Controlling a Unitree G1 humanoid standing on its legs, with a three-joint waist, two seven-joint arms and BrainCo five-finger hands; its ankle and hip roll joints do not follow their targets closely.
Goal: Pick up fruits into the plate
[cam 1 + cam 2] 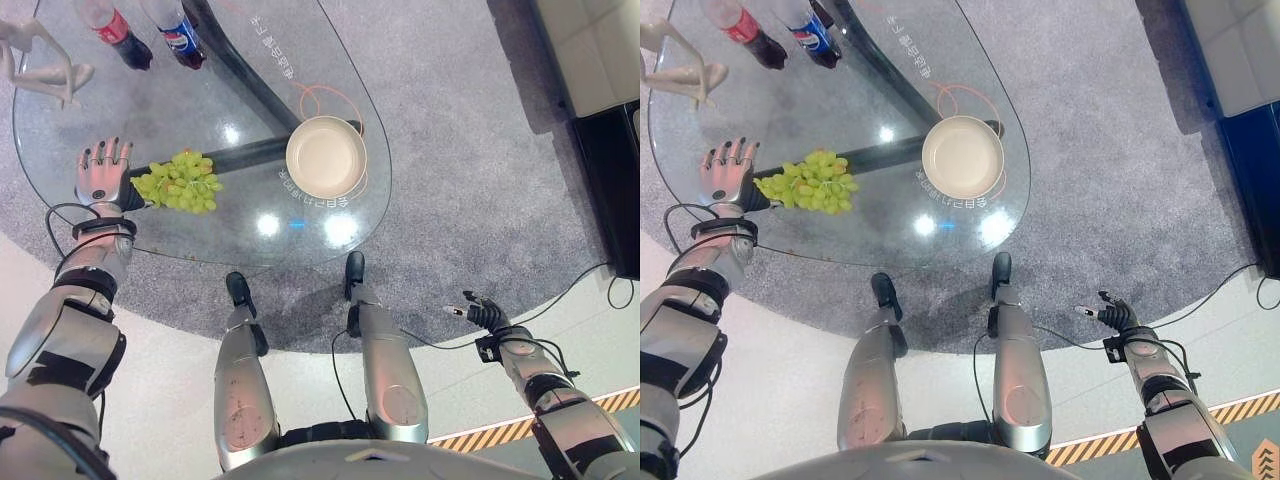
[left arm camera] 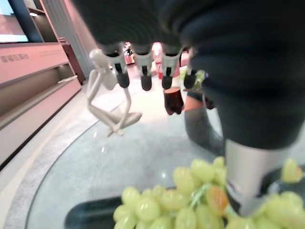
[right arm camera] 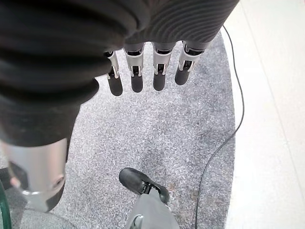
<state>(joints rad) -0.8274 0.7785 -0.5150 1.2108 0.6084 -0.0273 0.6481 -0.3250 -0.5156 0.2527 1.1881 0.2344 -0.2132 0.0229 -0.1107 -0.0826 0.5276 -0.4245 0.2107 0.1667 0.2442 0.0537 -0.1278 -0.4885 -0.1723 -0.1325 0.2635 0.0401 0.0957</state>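
Observation:
A bunch of green grapes (image 1: 180, 182) lies on the glass table (image 1: 120, 110), left of a cream plate (image 1: 326, 156) that holds nothing. My left hand (image 1: 102, 170) hovers just left of the grapes with its fingers spread straight, open. In the left wrist view the grapes (image 2: 190, 202) sit right beneath the thumb (image 2: 248, 176), and the fingertips (image 2: 145, 81) point past them. My right hand (image 1: 480, 312) hangs low at the right, off the table and above the floor, fingers (image 3: 138, 81) relaxed and holding nothing.
Two soft-drink bottles (image 1: 120, 35) (image 1: 180, 35) stand at the table's far left edge. A white figurine (image 1: 45, 62) stands at the far left corner. A dark cabinet (image 1: 610, 190) sits at the right, beyond the grey carpet.

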